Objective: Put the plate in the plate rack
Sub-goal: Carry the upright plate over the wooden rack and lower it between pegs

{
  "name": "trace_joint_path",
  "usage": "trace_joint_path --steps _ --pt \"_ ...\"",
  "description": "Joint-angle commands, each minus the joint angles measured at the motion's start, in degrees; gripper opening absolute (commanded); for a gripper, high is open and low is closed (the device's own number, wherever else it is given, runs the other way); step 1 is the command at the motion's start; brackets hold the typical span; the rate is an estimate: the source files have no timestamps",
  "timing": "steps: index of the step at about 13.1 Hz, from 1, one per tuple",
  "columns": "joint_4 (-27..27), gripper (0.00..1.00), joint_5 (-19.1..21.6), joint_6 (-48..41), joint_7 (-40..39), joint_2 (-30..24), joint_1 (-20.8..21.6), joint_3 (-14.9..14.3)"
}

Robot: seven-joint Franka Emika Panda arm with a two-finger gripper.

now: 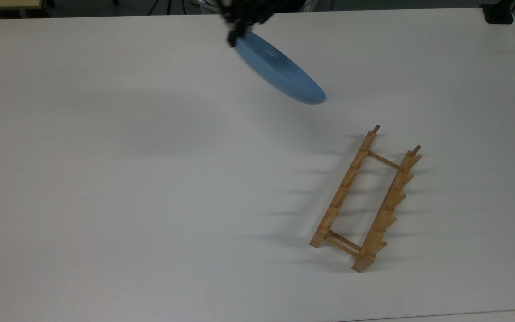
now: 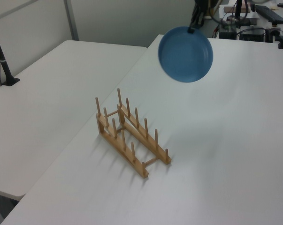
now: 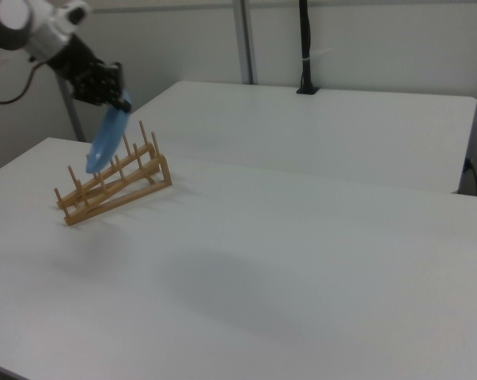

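Your gripper (image 1: 235, 33) is pinching the plate (image 1: 280, 71) by its upper rim, up near the far edge of the tabletop (image 1: 128, 179) in the top view. Held by that one spot, the plate hangs tilted well off flat and clear of the surface. That tilt suits the job, since a plate goes into a rack on edge between the pegs. In the left view it faces the camera almost full-on as a smooth, glossy light-blue disc with a raised rim; in the right view it looks thin and blade-like, slanting down from the gripper. It looks like hard plastic or glazed ware, so expect it to swing on so small a hold.

Further toward the top view's right, well apart from the plate, the plate rack (image 1: 367, 201) rests on the tabletop nearer the near edge. It is pale wood: two long parallel rails carrying rows of upright pegs, joined by thin cross dowels. No plate sits in it yet. You will need the plate's edge lined up across the rails before lowering.
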Motion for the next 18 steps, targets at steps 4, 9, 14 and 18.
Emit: trace_joint_path --steps 4,9,14,18 --pt "-1.06 0.00 -21.53 1.17 19.88 1.73 -0.26 17.06" --pt "-1.68 0.00 -36.39 1.17 29.65 7.70 1.48 23.77" --pt "-1.68 0.00 -53.37 0.90 37.83 16.67 6.67 23.77" --pt "-1.68 0.00 -56.71 0.82 38.19 20.36 8.87 23.77"
